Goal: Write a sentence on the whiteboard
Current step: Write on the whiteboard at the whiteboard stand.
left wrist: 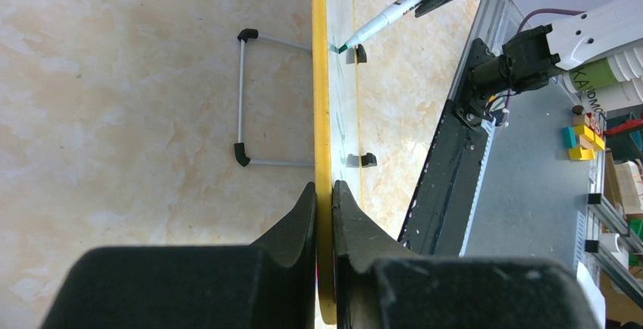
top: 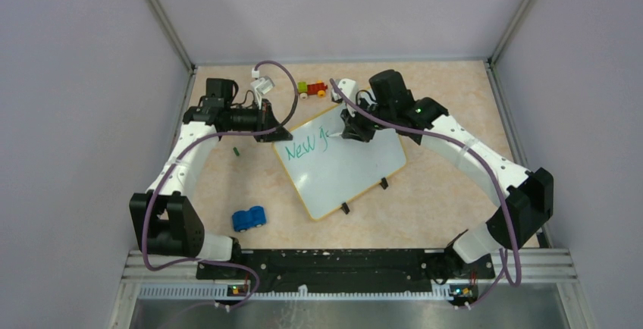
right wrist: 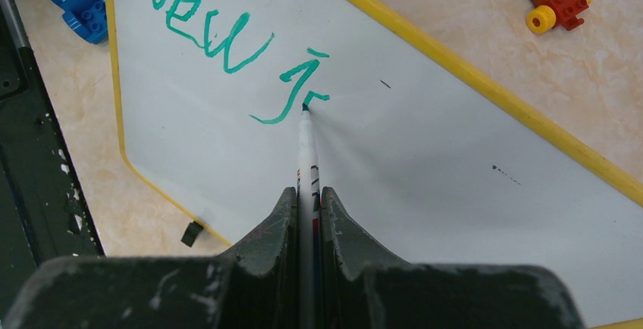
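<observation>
The whiteboard (top: 356, 173) lies tilted at the table's middle, white with a yellow rim. My left gripper (top: 273, 132) is shut on its far-left rim; in the left wrist view the jaws (left wrist: 324, 192) pinch the yellow edge (left wrist: 321, 79). My right gripper (top: 355, 128) is shut on a white marker (right wrist: 306, 147), whose green tip touches the board (right wrist: 455, 162). The sentence (right wrist: 220, 37) reads "New" in green, followed by a "j" and a short stroke at the tip. It also shows in the top view, sentence (top: 305, 147). The marker (left wrist: 387, 17) meets the board in the left wrist view.
A blue toy car (top: 249, 217) sits near the front left. A red, yellow and green brick toy (top: 312, 89) lies behind the board. A small green cap (top: 236, 150) rests left of it. A wire stand (left wrist: 241, 94) shows beneath the board.
</observation>
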{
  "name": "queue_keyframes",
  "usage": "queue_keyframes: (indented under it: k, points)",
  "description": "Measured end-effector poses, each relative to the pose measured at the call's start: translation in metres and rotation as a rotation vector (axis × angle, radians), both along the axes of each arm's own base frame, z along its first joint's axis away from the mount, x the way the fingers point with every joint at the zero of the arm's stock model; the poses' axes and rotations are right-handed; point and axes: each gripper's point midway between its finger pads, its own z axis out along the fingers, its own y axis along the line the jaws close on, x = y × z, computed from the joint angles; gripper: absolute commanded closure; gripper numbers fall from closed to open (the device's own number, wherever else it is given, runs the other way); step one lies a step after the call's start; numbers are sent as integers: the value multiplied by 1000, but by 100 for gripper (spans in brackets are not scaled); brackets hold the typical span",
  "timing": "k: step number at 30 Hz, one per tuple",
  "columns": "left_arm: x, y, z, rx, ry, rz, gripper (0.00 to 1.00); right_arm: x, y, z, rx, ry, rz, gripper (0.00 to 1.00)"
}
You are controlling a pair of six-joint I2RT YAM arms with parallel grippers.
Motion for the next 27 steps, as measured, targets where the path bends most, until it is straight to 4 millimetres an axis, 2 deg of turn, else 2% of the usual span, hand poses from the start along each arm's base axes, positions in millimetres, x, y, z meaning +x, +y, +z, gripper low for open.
queue_keyframes:
  k: [20, 27]
  points:
    - [0, 0, 0, 0, -2, -1, 100, 2, -7, -3, -23, -13, -9, 100]
    - [0, -1, 1, 1, -1, -3, 100, 10, -11, 8, -30, -47, -35, 100]
